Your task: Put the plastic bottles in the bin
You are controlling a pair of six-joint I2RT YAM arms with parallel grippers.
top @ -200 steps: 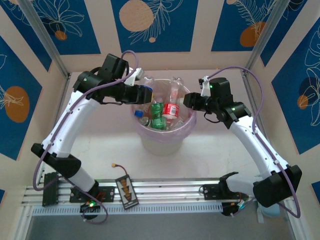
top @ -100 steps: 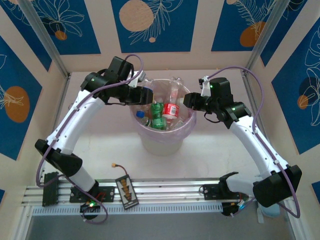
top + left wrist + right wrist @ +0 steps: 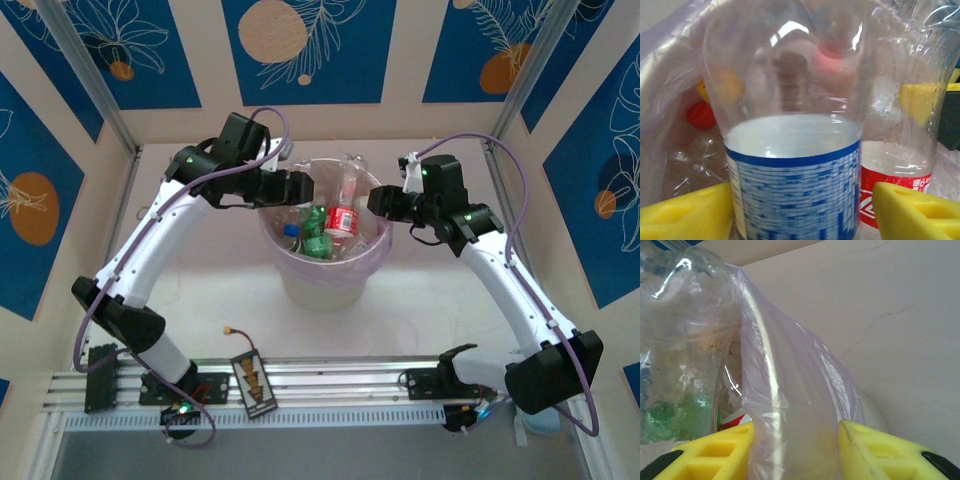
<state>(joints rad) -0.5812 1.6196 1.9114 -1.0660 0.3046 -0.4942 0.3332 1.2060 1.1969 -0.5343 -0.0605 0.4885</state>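
Observation:
The bin (image 3: 325, 285), a round translucent bucket lined with a pale lilac bag, stands mid-table with several plastic bottles inside, among them a red-labelled one (image 3: 341, 220) and a green-labelled one (image 3: 315, 225). My left gripper (image 3: 305, 187) hangs over its left rim. In the left wrist view a blue-labelled bottle (image 3: 795, 190) stands between the yellow fingers (image 3: 685, 215) of the left gripper (image 3: 802, 210), with a gap on its right side; the jaws are open. My right gripper (image 3: 378, 200) is part open astride the bin's right rim, the bag between its pads (image 3: 875, 455).
A metal rail (image 3: 330, 385) with a small dark tag (image 3: 252, 383) runs along the near edge by the arm bases. Patterned walls enclose the table on three sides. Bare tabletop (image 3: 220, 290) lies around the bin.
My left gripper has stayed over the bin's rim, and its jaws have widened around the blue-labelled bottle. The right arm has stayed put on the rim.

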